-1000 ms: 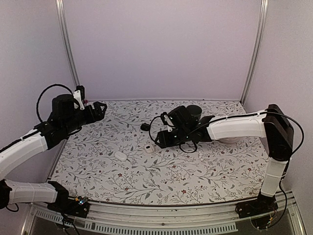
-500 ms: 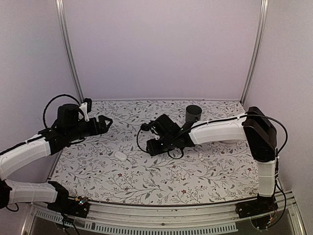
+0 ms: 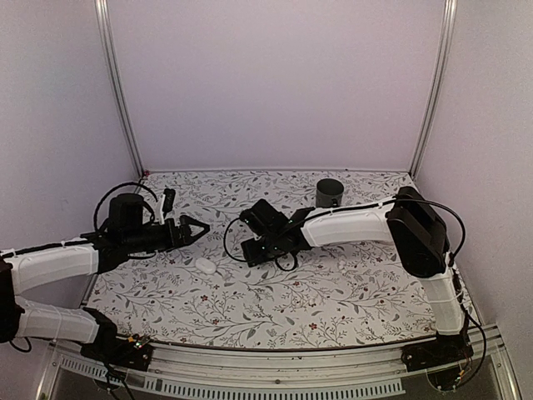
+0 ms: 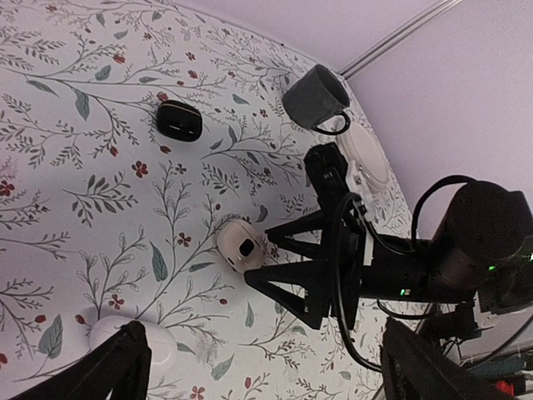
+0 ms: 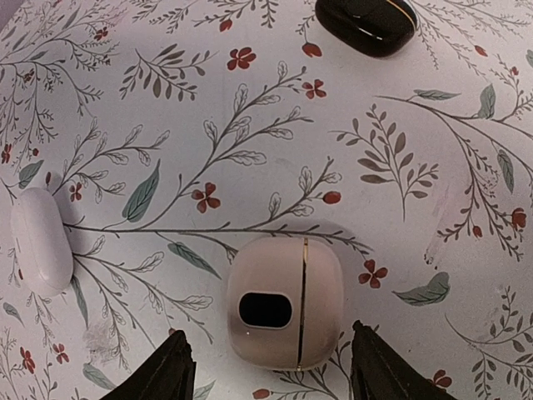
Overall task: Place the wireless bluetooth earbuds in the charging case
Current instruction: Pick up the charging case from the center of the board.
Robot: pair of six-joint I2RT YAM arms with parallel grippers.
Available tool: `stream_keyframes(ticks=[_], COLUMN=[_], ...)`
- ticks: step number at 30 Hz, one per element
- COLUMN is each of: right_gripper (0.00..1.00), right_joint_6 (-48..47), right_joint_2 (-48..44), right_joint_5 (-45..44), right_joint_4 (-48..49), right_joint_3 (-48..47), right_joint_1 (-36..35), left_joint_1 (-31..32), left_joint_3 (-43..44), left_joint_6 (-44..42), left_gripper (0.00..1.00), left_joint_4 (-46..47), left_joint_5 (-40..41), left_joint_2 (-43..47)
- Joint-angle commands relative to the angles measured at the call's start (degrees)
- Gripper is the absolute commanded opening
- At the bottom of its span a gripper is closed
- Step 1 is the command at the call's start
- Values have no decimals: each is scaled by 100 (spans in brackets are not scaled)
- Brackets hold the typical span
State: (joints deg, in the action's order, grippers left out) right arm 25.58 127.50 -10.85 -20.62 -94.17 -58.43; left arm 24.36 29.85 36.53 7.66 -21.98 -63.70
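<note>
Right gripper hangs low over the floral-printed white tablecloth with its jaws apart. Its two black fingers straddle the pale beige rounded plastic charging case without visibly touching it. The case lies flat and closed between the fingertips, with a thin gold seam running along it and a dark oval window on the half nearer one finger. Any lettering on it cannot be made out.

Straight ahead of the fingertips, well apart from the beige case, sits a glossy black rounded case with a gold line. Off to the gripper's left lies a white oval pebble-shaped plastic case, also closed.

Left gripper is spread wide and holds nothing. It points toward the right gripper, and the white oval case shows just beside one of its fingertips in its wrist view. Beyond the right gripper, on the far side of the cloth, stand a dark grey mug and, near it, a white round dish.
</note>
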Motion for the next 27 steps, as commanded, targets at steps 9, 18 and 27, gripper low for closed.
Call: stream_keyframes(ticks=[9, 18, 27], right_gripper=[60, 42, 35], right_joint_6=[-466, -594, -1146], right_joint_2=[549, 494, -869], right_joint_5=[-72, -134, 123], right_joint_4=[-188, -85, 1054], right_joint_3=[-491, -303, 923], right_joint_1=[80, 79, 101], left_joint_1=[14, 16, 52], left_joint_3=[-448, -252, 109], left_joint_6=[654, 866, 1114], left_gripper=[96, 96, 90], left_joint_4=[942, 1435, 2006], left_joint_5=[-891, -857, -1438], left_joint_2=[-415, -1085, -2022])
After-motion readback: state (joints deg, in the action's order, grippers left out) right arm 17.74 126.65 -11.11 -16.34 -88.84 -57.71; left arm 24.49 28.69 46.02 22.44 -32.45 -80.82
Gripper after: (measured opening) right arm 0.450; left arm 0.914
